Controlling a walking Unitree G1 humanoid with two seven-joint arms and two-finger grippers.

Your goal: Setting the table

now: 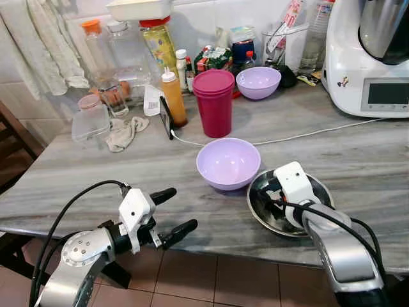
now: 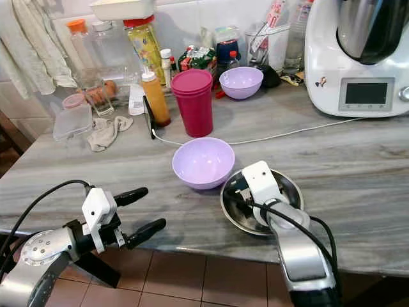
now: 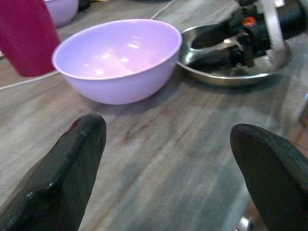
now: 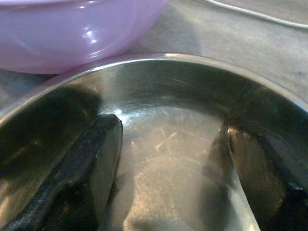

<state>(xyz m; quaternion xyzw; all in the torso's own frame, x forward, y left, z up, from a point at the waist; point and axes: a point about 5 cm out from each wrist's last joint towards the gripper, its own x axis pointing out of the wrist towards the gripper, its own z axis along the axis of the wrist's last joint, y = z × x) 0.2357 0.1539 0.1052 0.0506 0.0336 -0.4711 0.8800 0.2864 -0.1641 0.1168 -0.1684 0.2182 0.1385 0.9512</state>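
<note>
The right gripper (image 1: 276, 199) is reaching into the steel bowl (image 1: 319, 192), which is sitting just beside the lilac bowl (image 1: 227, 164).

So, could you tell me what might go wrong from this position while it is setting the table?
The right gripper sits open inside the steel bowl, which lies close beside the lilac bowl; lifting or sliding it may knock that bowl. The steel bowl also lies near the counter's front edge, so a slip could send it to the floor. The left gripper, open at that edge, could bump the counter when reaching in.
</note>
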